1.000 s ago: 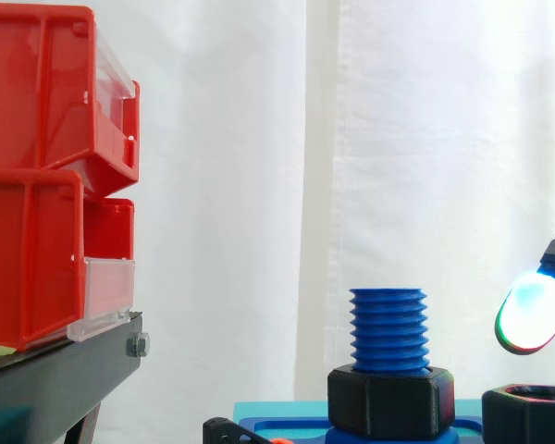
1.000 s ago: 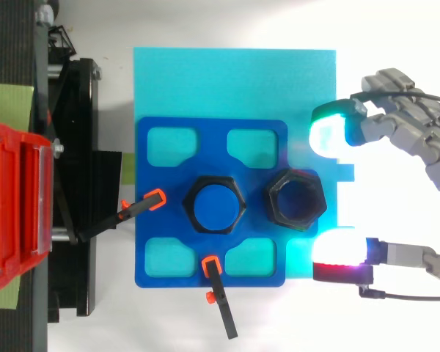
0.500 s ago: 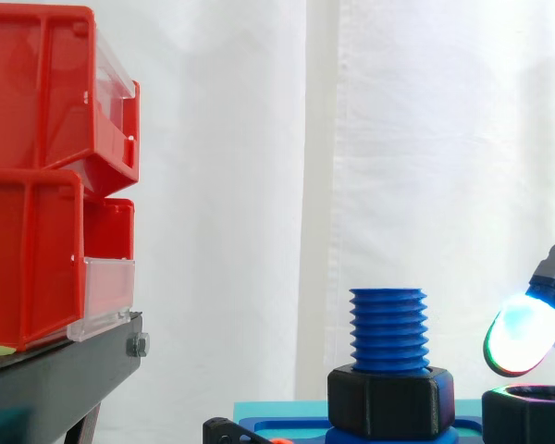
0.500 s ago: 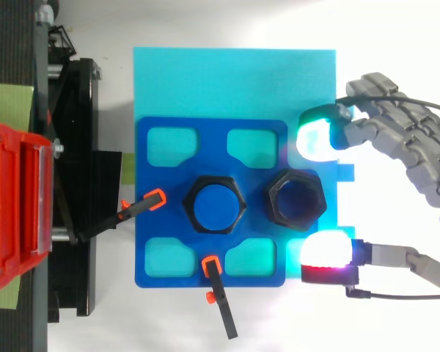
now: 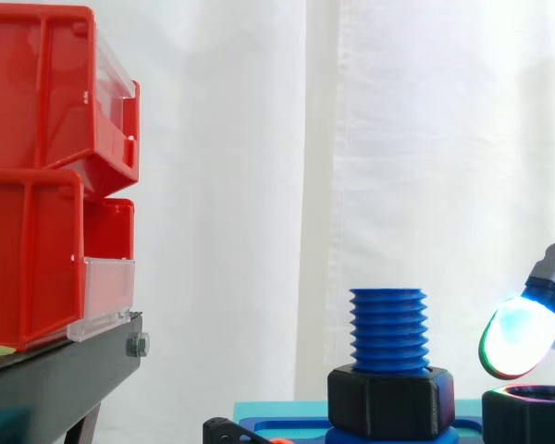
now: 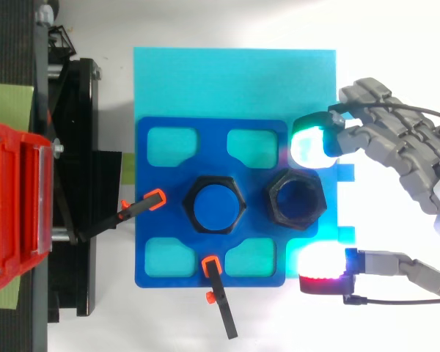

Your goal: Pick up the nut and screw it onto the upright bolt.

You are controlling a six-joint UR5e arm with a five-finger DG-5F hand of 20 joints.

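Observation:
A blue threaded bolt (image 5: 388, 331) stands upright on the blue fixture plate (image 6: 161, 191), with a black nut (image 5: 389, 400) round its base. From above the bolt (image 6: 217, 204) sits in the middle of the plate. A second black nut (image 6: 296, 200) lies loose to its right, and its top edge shows low in the side view (image 5: 532, 414). My hand (image 6: 400, 158) reaches in from the right and is open. One glowing fingertip (image 6: 309, 146) hovers just beyond the loose nut, the other (image 6: 322, 265) just on its near side. Neither pad touches the nut.
Red bins (image 5: 46, 166) sit stacked on a black stand (image 5: 65, 379) at the left. The blue plate rests on a cyan sheet (image 6: 227, 81). Two black clamps with orange tips (image 6: 155, 197) (image 6: 210, 264) hold the plate at its left and front edges.
My hand has moved left and downward toward the loose nut. Its two glowing pads now flank the nut, and in the side view the lit pad hangs lower, just above the nut's rim.

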